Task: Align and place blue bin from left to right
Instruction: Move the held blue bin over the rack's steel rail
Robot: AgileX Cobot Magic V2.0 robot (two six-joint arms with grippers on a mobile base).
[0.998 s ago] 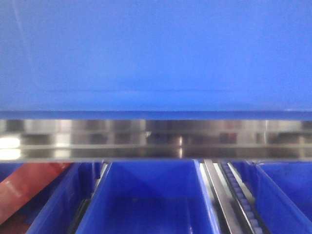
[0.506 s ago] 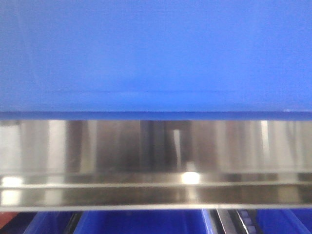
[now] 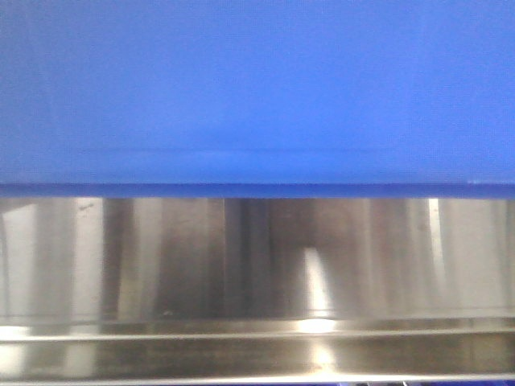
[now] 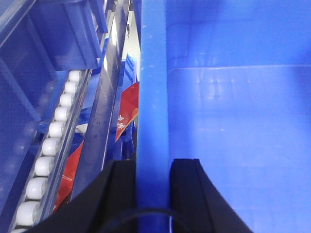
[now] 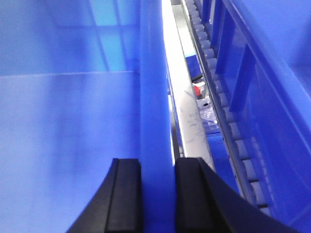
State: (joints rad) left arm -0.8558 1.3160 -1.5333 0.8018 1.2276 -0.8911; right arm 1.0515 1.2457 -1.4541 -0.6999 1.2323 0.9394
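Note:
The blue bin (image 3: 257, 88) fills the upper half of the front view with its smooth side wall. My left gripper (image 4: 152, 167) is shut on the bin's left rim wall (image 4: 151, 87), one black finger outside and one inside. The bin's empty inside (image 4: 238, 121) lies to the right of that wall. My right gripper (image 5: 157, 167) is shut on the bin's right rim wall (image 5: 154, 73), its fingers on either side. The bin's bare floor (image 5: 68, 126) shows to the left there.
A steel shelf front (image 3: 257, 273) with a rail lip (image 3: 257, 354) spans the front view below the bin. Roller tracks (image 4: 53, 131) (image 5: 218, 82) and darker blue bins (image 4: 29, 53) (image 5: 272, 77) flank both sides. A red packet (image 4: 127, 109) lies below on the left.
The front view has risen: the lower row of darker bins and roller track dropped out of sight, and the steel shelf front now fills the lower half. The blue bin stays held.

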